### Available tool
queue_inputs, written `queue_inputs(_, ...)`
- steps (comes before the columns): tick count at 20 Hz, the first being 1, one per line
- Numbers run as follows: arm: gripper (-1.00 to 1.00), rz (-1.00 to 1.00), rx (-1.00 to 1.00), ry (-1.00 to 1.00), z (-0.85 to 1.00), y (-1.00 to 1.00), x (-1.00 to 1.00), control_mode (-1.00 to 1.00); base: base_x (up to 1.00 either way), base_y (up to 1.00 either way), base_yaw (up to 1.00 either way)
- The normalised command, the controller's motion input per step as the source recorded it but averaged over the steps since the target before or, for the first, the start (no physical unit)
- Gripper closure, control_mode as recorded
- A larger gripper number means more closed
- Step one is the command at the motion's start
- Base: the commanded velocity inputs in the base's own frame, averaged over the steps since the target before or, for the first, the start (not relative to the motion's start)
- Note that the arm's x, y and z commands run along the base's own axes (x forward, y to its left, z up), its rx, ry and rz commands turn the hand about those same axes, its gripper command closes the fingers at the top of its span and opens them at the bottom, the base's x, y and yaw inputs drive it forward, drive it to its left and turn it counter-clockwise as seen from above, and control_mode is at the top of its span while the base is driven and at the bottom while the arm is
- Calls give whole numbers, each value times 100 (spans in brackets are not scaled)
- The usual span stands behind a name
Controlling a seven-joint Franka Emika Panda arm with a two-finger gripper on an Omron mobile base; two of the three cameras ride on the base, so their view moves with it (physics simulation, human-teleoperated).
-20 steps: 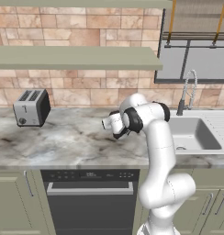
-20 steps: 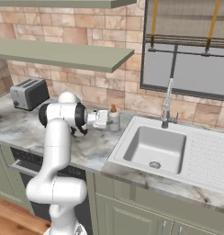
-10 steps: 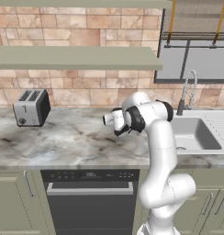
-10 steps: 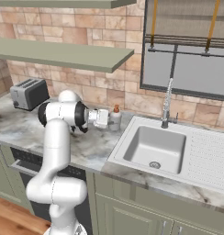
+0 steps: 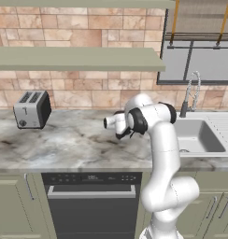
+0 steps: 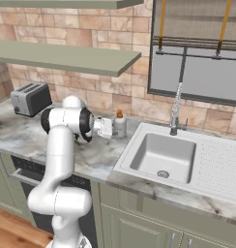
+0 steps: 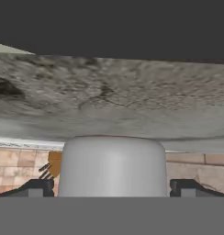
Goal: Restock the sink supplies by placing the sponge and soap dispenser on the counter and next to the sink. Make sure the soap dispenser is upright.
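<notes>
Arm: white Panda rises from base in front of dishwasher (image 5: 90, 205), bends over counter (image 6: 98, 157); hand held level above the marble.
Gripper (image 6: 109, 128): jaws spread wide, one tip each side of bottle; in hand view tips (image 7: 36, 187) sit at the bottle's flanks w/ slim gaps, not pressing. No grip seen.
Bottle (image 6: 120, 125): soap dispenser, upright on counter, just left of sink rim, near back wall. Orange pump top up. In hand view pale body (image 7: 113, 166) sits betw. the tips, view rolled upside-down so marble is above it.
Sponge: can't tell where; not made out in any view.
Counter: veined grey-white marble; bare patch under hand & left of it.
Sink (image 6: 207, 160): pale basin, ribbed drainboard to its right; drain in basin floor.
Faucet (image 6: 176, 112): chrome coil-spring, behind basin, at wall.
Toaster (image 5: 32, 109): silver, far left on counter, well apart from hand.
Shelf (image 5: 78, 59): sage-green, on brick wall above counter.
Window (image 6: 202, 72): above sink, w/ rail across it.
</notes>
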Motion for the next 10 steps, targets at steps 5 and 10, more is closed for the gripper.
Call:
queue_inputs(5, -100, 4, 0, 0, -2, 24, 0, -100, 0, 0, 0)
queue_inputs(10, -100, 4, 0, 0, 0, 25, 6, -100, 0, 0, 0)
